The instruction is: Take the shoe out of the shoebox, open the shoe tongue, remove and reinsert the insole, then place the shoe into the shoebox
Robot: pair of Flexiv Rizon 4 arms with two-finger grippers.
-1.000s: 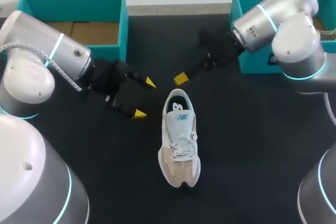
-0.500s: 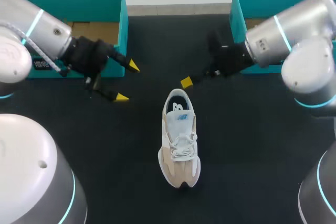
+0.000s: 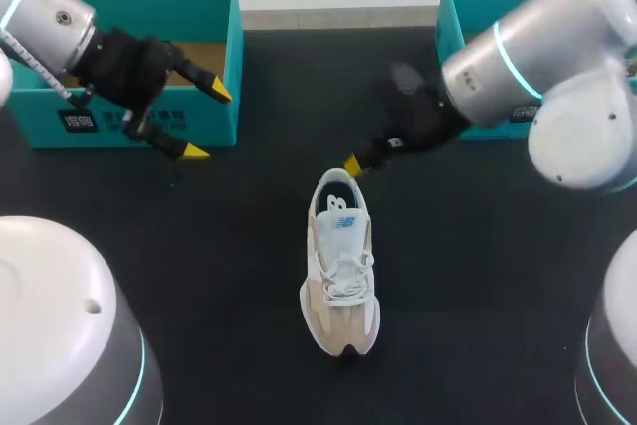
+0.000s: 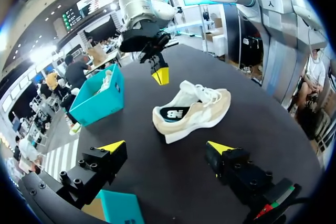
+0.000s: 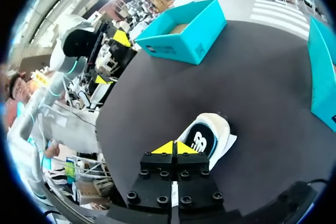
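A white and beige shoe (image 3: pixel 338 276) lies upright on the dark table, its toe toward me and its heel away. Its dark insole (image 3: pixel 337 206) shows in the opening. My right gripper (image 3: pixel 353 164) hangs just behind the heel, shut on nothing. In the right wrist view the gripper (image 5: pixel 173 148) stands above the shoe's heel (image 5: pixel 207 135). My left gripper (image 3: pixel 206 122) is open and empty at the front of the left shoebox (image 3: pixel 214 7), well left of the shoe. Ahead of the left gripper (image 4: pixel 167 148) in its wrist view are the shoe (image 4: pixel 191 111) and, beyond it, my right gripper (image 4: pixel 160 75).
A second teal shoebox (image 3: pixel 468 116) stands at the back right, under my right arm. The same box (image 4: pixel 100 95) shows beyond the shoe in the left wrist view. The left shoebox (image 5: pixel 184 32) lies far ahead in the right wrist view.
My left gripper has drawn back to the left, away from the shoe and up to the left shoebox. My right gripper has shifted slightly toward the shoe's heel.
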